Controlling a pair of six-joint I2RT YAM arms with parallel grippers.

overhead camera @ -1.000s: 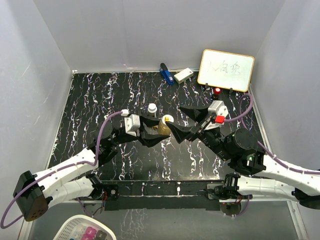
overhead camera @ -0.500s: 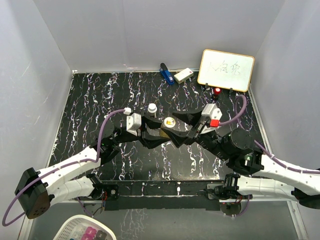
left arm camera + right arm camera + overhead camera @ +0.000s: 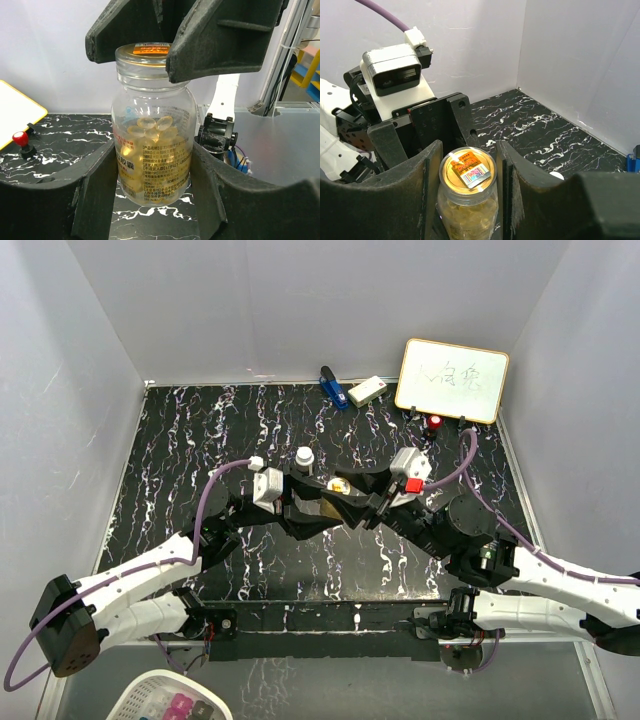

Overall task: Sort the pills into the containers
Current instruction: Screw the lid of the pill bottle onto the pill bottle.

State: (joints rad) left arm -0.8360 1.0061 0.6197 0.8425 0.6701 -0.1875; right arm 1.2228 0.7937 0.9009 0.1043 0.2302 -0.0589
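Top external: left gripper [image 3: 152, 172] and right gripper [image 3: 469, 167] pinch golden-amber bottle [image 3: 338, 488], walls [image 3: 300, 310] well apart.

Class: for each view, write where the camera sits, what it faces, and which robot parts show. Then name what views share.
Top external: above and behind, facing down on the table; left arm and right arm show.
Left wrist: level with the golden-amber bottle, held in the left gripper.
Right wrist: above the bottle's top, which the right gripper clasps.
Shared: the bottle.
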